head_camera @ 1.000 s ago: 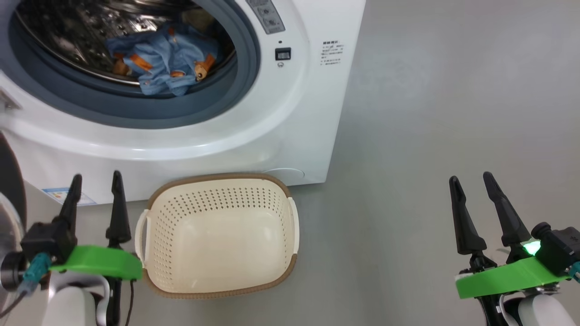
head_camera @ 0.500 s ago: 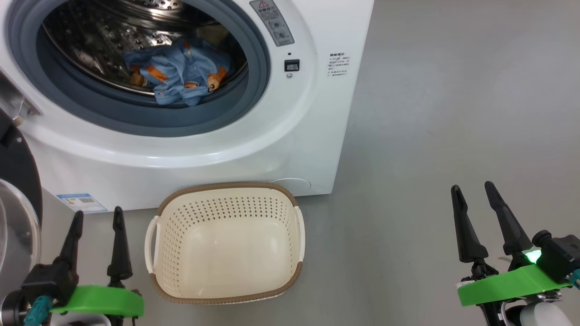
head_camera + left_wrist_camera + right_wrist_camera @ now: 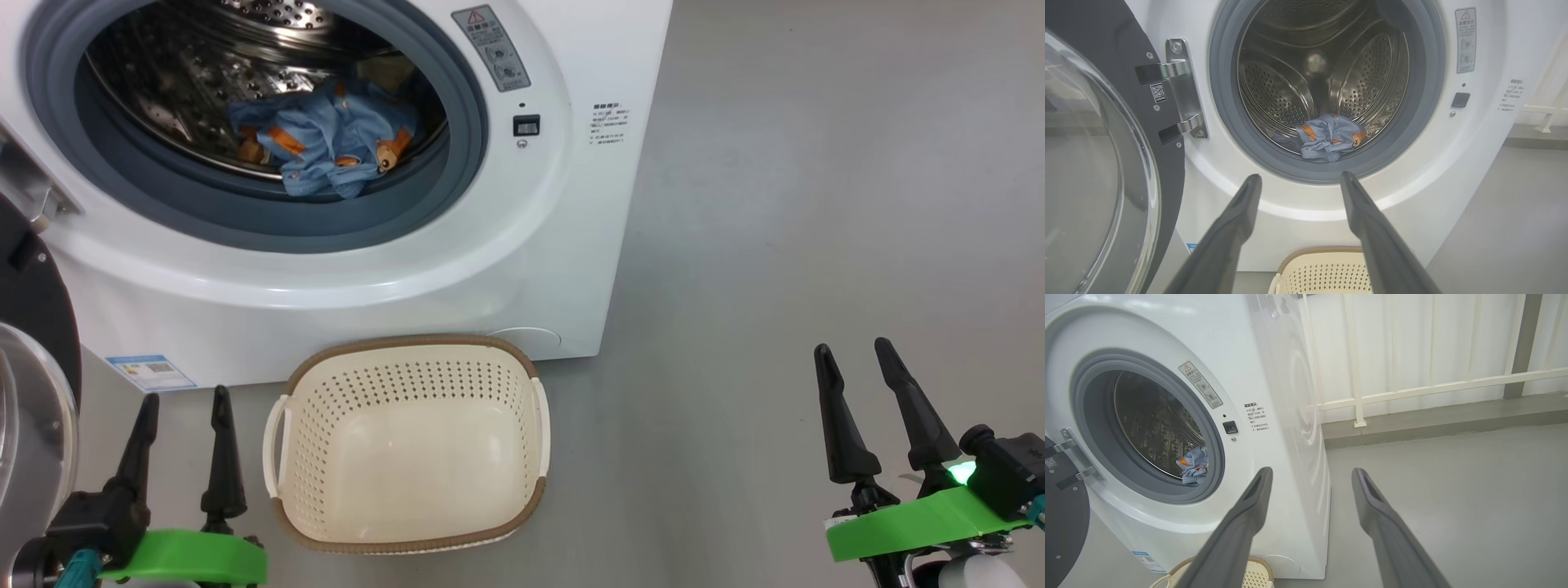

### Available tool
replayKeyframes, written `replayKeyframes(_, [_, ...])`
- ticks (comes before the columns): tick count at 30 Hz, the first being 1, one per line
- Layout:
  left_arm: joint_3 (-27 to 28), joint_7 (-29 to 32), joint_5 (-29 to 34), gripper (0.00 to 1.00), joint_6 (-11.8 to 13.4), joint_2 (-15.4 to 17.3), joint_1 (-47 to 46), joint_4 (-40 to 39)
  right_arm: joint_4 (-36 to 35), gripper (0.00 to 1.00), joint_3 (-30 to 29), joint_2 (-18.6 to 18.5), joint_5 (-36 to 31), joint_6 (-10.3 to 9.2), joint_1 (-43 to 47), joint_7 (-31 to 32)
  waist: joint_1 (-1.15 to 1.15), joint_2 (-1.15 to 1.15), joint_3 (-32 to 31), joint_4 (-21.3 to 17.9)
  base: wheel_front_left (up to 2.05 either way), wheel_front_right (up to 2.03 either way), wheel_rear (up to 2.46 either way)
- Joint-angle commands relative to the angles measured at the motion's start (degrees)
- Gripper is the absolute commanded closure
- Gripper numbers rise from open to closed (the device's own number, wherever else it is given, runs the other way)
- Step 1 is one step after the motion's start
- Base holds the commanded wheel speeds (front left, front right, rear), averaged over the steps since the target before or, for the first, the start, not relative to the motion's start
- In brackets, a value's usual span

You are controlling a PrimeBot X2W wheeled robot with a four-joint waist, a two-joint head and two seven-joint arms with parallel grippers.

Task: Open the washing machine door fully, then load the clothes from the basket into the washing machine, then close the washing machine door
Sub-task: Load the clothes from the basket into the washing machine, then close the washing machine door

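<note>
You've got the big white front-loading washing machine (image 3: 506,269) straight ahead, its large round door (image 3: 1098,155) (glossy black rim, bulging clear glass bowl) swung wide open on the steel hinge (image 3: 1186,90) at the machine's left side. The light blue garments with orange cartoon prints (image 3: 326,151) lie bunched in one heap at the front edge of the perforated steel drum (image 3: 188,73), just behind the grey-blue rubber seal (image 3: 269,233). The small cream perforated plastic basket with brown woven-look rim (image 3: 408,380) stands upright on the grey floor (image 3: 775,245) right at the foot of the machine's front, below the drum opening; touching it or just short, can't tell. Its bare bottom shows all over. Your left gripper (image 3: 184,394) sits low just left of the basket, between it and the open door, its two long dark fingers spread apart with only air between them, aimed at the machine's front below the seal. Your right gripper (image 3: 851,346) hangs over bare floor well right of the basket and past the machine's right front corner, fingers spread the same way, pinching nothing. A blue label sticker (image 3: 151,371) sits at the lower left corner of the machine's front, just above your left fingertips in the head view. A white railing (image 3: 1358,401) runs behind the machine in the right wrist view.
</note>
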Motion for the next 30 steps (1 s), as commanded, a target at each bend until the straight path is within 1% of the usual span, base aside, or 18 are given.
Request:
replayKeyframes(1, [1.9, -0.4, 0.2, 0.0, -0.2, 1.0, -0.3, -1.8, -1.6, 0.0, 0.7, -1.0, -0.1, 0.25, -0.2, -0.3, 0.0, 0.0, 0.1, 0.0, 0.0, 0.0, 0.0])
replayKeyframes(9, [2.1, -0.4, 0.0, 0.0, -0.2, 0.9, -0.4, -1.8, -1.7, 0.0, 0.6, -1.2, -0.2, 0.25, -0.1, -0.3, 0.0, 0.0, 0.0, 0.3, -0.26, 0.26, 0.0])
replayKeyframes(22, [1.4, -0.4, -0.8, 0.0, -0.2, 0.9, 0.1, -3.0, -1.8, 0.0, 0.5, -1.2, -0.2, 0.25, -0.1, -0.3, 0.0, 0.0, 0.4, 0.7, -1.2, 1.2, 0.0])
replayKeyframes(30, [0.6, -0.4, -1.7, 0.0, -0.2, 1.5, 0.4, -3.5, -1.8, 0.0, 0.3, -1.2, -0.2, 0.25, -0.1, -0.3, 0.0, 0.0, 0.5, 0.9, -0.41, 0.41, 0.0])
